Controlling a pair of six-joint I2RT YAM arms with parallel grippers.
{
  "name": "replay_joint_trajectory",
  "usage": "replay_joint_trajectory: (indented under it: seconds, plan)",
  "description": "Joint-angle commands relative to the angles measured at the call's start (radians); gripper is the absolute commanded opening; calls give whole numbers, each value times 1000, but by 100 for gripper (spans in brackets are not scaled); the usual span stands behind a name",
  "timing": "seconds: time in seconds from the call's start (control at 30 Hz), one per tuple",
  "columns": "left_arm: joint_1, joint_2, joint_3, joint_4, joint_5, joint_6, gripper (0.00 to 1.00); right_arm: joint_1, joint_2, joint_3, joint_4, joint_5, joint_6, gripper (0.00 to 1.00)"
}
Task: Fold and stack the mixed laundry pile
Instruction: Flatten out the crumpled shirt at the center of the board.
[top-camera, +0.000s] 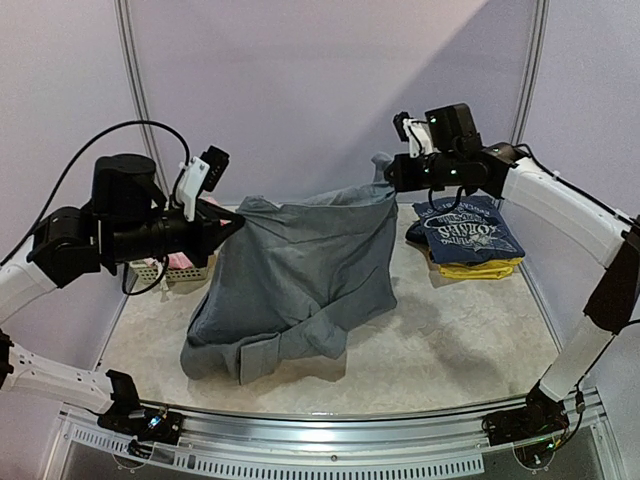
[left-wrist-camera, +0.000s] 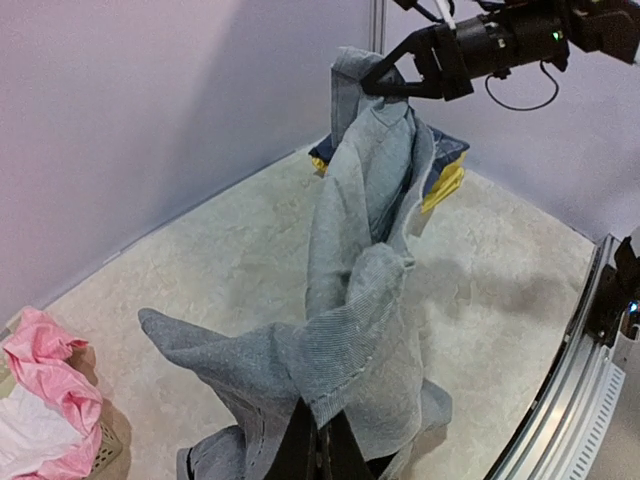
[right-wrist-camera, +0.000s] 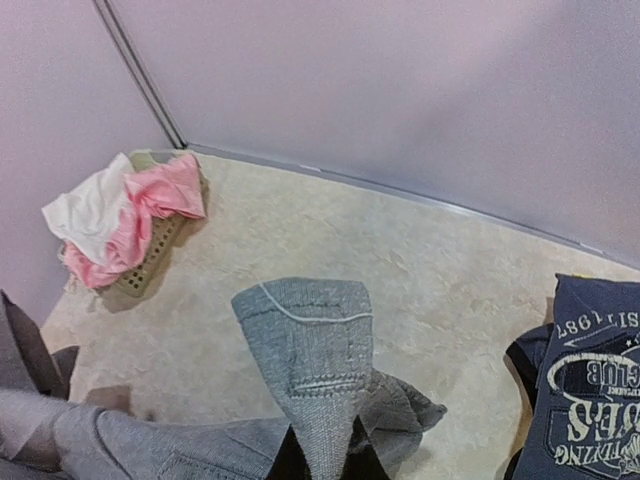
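Left fingers (top-camera: 228, 224) and right fingers (top-camera: 394, 176) hold a grey shirt (top-camera: 300, 270) stretched left-right.

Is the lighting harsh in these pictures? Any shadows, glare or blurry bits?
Top external view: soft, even light, a diagonal shade across the lilac back wall, and the grey shirt throws a faint shadow on the table. Left wrist view: shirt sharp, soft shadow beside it. Right wrist view: no glare; the navy tee print reads upside down.

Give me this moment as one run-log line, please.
left fingers: shut on grey shirt | right fingers: shut on grey shirt | state: spread aloft, lower end on table
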Motion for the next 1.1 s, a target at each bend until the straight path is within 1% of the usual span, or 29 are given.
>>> replay_joint_trajectory:
  seconds: [0.0,0.17,0.37,0.5,0.6,0.7,0.77,0.87,1.07]
  plan:
    - [-28,-1,100,-4,-45,49,0,-3,-108,70,19,-148,-11,1]
    - [-36,33,210,-16,-138,89,0,0,-185,84,31,-187,-3,1]
    - [-61,55,287,-42,-160,115,0,25,-257,86,-9,-210,-20,1]
    - [-78,52,331,-66,-175,130,0,27,-316,86,-18,-339,-21,1]
    - [-92,44,380,-82,-184,185,0,30,-365,86,-5,-443,-22,2]
    - [-99,13,394,-45,-181,226,0,30,-410,83,11,-462,-18,2]
    - [-99,-3,403,-22,-167,249,0,30,-448,83,21,-447,-15,2]
    - [-99,-10,441,-35,-91,265,0,30,-479,91,23,-444,-11,2]
    - [-101,-30,493,-52,49,295,0,30,-515,122,-5,-555,6,3]
